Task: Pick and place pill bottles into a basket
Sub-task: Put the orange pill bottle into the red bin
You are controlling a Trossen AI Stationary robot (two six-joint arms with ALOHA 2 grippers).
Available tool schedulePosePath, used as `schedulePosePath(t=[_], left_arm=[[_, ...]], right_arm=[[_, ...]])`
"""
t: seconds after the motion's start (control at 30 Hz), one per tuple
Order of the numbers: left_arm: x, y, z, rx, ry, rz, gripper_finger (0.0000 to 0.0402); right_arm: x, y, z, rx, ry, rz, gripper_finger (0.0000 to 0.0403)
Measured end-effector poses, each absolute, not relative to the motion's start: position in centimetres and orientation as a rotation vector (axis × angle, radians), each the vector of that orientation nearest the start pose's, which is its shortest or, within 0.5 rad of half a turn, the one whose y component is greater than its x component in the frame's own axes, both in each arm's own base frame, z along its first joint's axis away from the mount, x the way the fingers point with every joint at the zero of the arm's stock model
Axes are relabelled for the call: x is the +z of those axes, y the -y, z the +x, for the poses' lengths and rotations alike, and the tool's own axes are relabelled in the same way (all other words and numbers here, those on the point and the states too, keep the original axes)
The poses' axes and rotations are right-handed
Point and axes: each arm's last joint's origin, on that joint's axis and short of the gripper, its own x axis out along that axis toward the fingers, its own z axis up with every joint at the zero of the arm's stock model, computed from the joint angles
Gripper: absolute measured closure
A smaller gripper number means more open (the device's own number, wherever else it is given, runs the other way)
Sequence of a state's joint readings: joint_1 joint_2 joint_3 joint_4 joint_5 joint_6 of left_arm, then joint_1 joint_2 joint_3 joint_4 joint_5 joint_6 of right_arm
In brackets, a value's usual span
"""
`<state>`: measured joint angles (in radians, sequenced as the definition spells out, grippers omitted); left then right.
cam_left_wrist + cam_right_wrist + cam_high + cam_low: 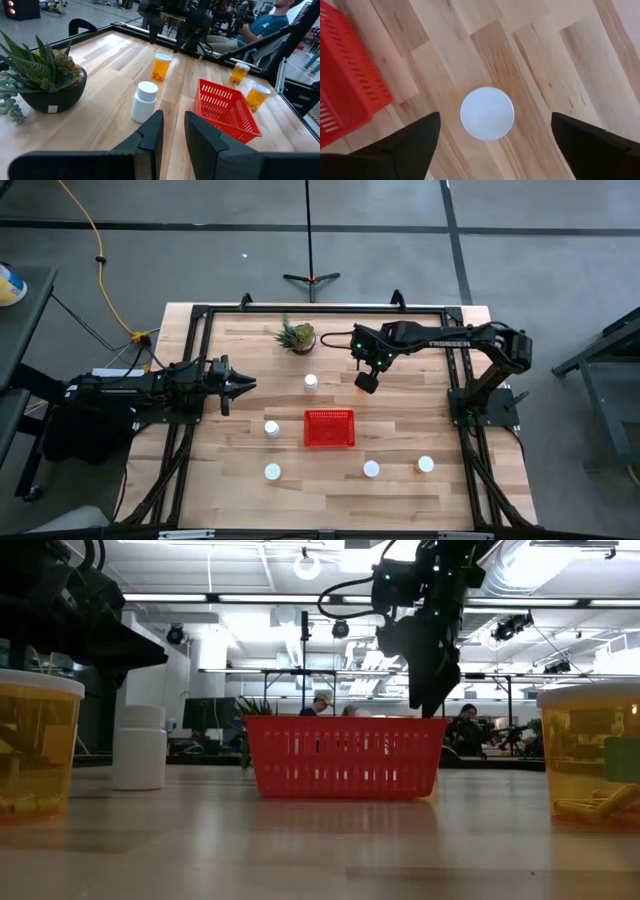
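Spanning most of the high view, the wooden table (400,420) carries everything, with the two dark arms reaching in from opposite sides. The right gripper (367,381) hangs above the table between the potted plant (297,336) and the red basket (329,428). Its fingers (415,140) are spread wide and hold nothing. Directly below them stands an orange pill bottle (487,113), its round white cap centred in the gap, just beside the basket's far right corner. The left gripper (243,385) waits at the table's left edge, pointing inward, its fingers parted by only a narrow gap and empty. The basket sits near the middle of the table, and no bottle can be seen inside it. The spiky green plant in its dark bowl stands near the far edge. An all-white pill bottle (311,383) stands upright between plant and basket. A second bottle (271,428) stands just left of the basket, and three more (272,472) (371,469) (426,465) stand along the near edge, apart from one another.
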<state>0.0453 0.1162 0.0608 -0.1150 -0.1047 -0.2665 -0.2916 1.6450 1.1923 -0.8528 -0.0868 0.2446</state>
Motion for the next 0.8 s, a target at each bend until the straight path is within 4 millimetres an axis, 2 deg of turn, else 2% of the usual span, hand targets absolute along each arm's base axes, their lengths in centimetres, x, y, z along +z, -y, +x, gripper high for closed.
schedulePosePath(t=[0.23,0.37,0.63,0.8], left_arm=[[16.4,-0.8,10.1,0.172,-0.151,-0.260,0.0286],[16.4,-0.8,10.1,0.172,-0.151,-0.260,0.0286],[16.4,-0.8,10.1,0.172,-0.152,-0.260,0.0286],[16.4,-0.8,10.1,0.172,-0.152,-0.260,0.0286]], right_arm=[[18.9,8.5,31.0,-0.297,-1.374,0.486,0.0026],[17.8,8.3,31.4,-0.286,-1.409,0.486,0.0025],[17.8,8.6,31.9,-0.286,-1.355,0.497,0.0026],[17.7,8.6,32.0,-0.292,-1.351,0.505,0.0046]])
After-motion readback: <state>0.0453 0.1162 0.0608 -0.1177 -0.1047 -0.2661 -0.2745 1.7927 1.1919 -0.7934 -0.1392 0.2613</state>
